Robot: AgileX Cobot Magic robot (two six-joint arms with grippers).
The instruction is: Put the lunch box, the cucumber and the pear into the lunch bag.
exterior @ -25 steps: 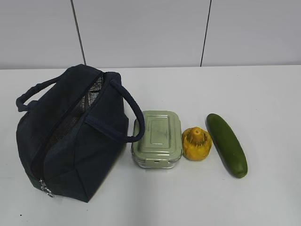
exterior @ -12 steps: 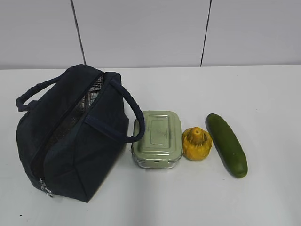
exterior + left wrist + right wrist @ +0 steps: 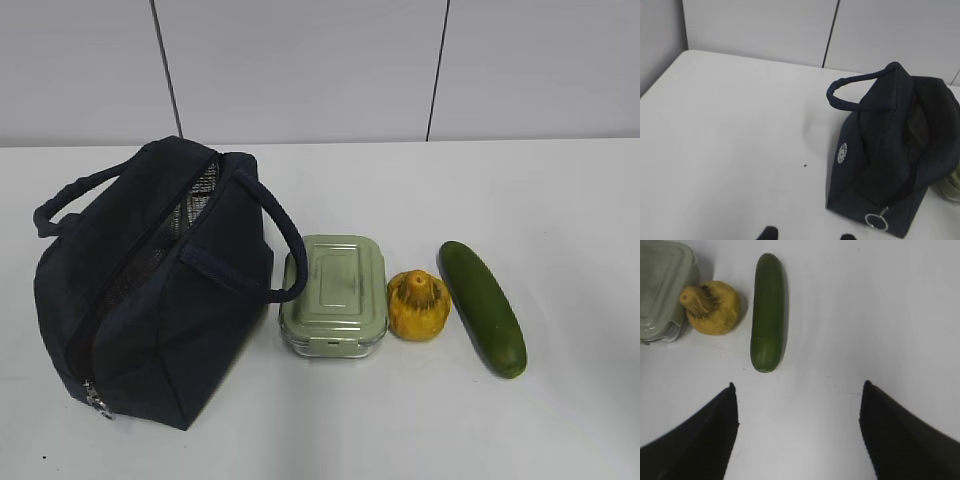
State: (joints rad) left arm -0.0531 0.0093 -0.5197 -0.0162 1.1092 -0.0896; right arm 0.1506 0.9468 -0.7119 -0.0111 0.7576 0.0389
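The dark navy lunch bag (image 3: 150,285) stands at the left of the white table, its zipper open and silvery lining showing; it also shows in the left wrist view (image 3: 890,150). To its right lie the pale green lunch box (image 3: 334,294), the yellow-orange pear (image 3: 418,305) and the dark green cucumber (image 3: 482,307) in a row. The right wrist view shows the lunch box (image 3: 662,287), the pear (image 3: 712,307) and the cucumber (image 3: 768,311) ahead of my open, empty right gripper (image 3: 797,390). My left gripper (image 3: 807,235) shows only two fingertips, spread apart and empty, left of the bag. No gripper shows in the exterior view.
A metal ring pull (image 3: 876,220) hangs at the bag's near end. Two loop handles (image 3: 270,235) stand up from the bag, one leaning over the lunch box. A grey panelled wall (image 3: 300,70) runs behind the table.
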